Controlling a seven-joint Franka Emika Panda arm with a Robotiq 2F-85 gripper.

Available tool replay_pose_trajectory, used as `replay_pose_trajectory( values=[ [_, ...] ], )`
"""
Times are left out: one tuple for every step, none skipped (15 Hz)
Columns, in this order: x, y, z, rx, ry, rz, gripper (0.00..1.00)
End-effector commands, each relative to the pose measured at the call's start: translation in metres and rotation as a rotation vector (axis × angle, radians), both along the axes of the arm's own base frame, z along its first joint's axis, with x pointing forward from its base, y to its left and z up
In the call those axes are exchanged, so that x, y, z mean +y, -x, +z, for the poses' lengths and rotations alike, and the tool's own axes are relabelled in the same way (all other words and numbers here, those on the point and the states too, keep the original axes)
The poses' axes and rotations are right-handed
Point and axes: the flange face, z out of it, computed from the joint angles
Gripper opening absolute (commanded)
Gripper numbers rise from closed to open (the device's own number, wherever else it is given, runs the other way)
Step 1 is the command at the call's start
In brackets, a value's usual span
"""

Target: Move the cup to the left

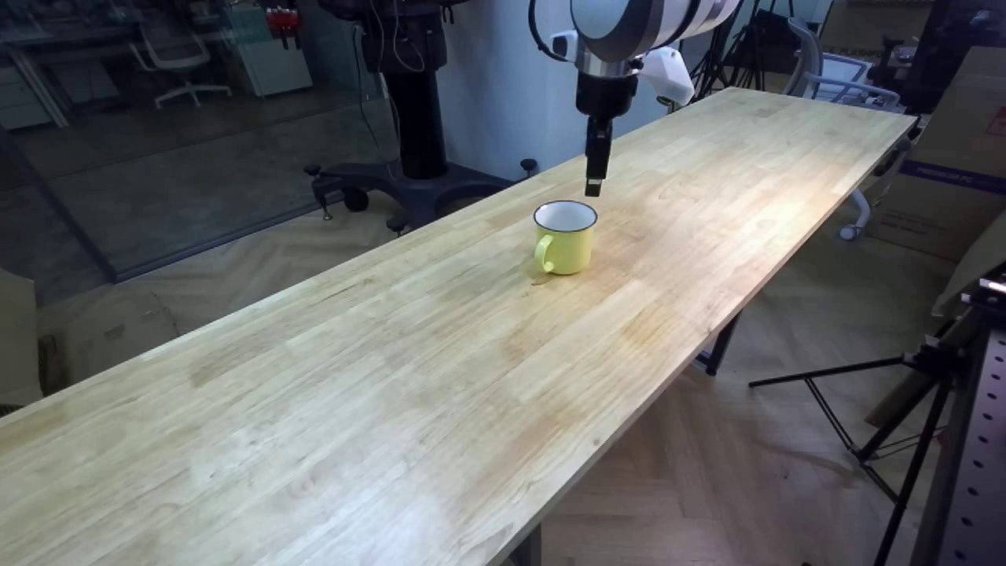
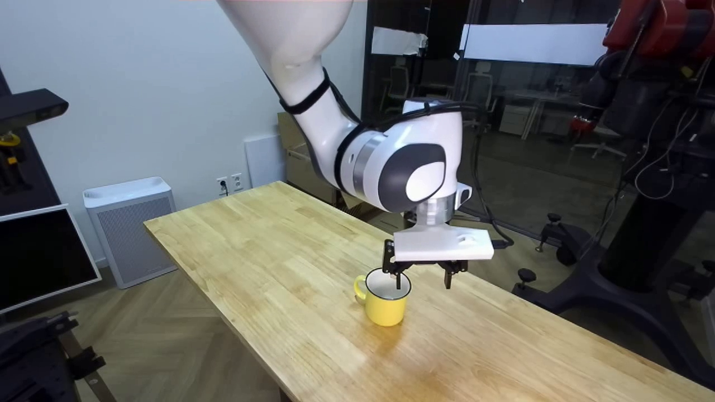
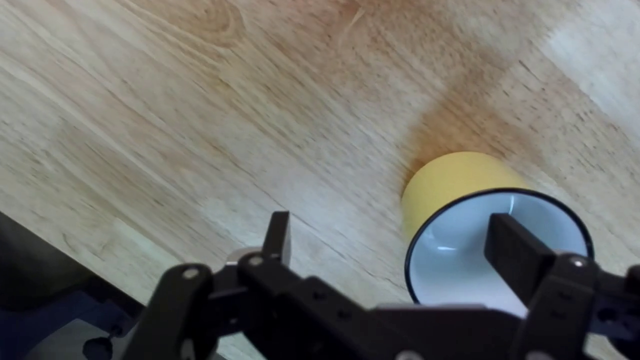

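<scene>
Wooden table (image 1: 354, 393) holds a yellow cup (image 3: 460, 235), lower right in the wrist view; the gripper (image 3: 387, 224) is spread wide, holding nothing.

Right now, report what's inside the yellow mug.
In the wrist view, the mug shows only white lining; the gripper covers part of the inside, so anything there is hidden.

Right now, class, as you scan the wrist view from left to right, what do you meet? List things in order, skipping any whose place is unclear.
Dark stand base, one finger of the end effector, mug. The other finger overlaps the mug in this view, so it is left out.
</scene>
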Motion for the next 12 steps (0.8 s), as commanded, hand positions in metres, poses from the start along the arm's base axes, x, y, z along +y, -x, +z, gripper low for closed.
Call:
replay_pose_trajectory(
  values=[
    [-0.004,-0.018,-0.003,-0.032,-0.047,0.038,1.00],
    [-0.003,-0.020,-0.006,-0.031,-0.063,0.045,1.00],
    [-0.001,-0.023,-0.009,-0.027,-0.078,0.051,1.00],
    [0.001,-0.024,-0.011,-0.025,-0.090,0.057,1.00],
    [0.004,-0.025,-0.013,-0.021,-0.100,0.053,1.00],
    [0.006,-0.025,-0.015,-0.020,-0.105,0.053,1.00],
    [0.009,-0.025,-0.017,-0.018,-0.106,0.046,1.00],
    [0.010,-0.024,-0.017,-0.014,-0.107,0.039,1.00],
    [0.011,-0.023,-0.018,-0.012,-0.109,0.032,1.00],
    [0.011,-0.021,-0.019,-0.007,-0.113,0.025,1.00],
    [0.010,-0.020,-0.020,0.000,-0.116,0.016,1.00],
    [0.009,-0.020,-0.021,0.006,-0.122,0.014,1.00]
  ],
)
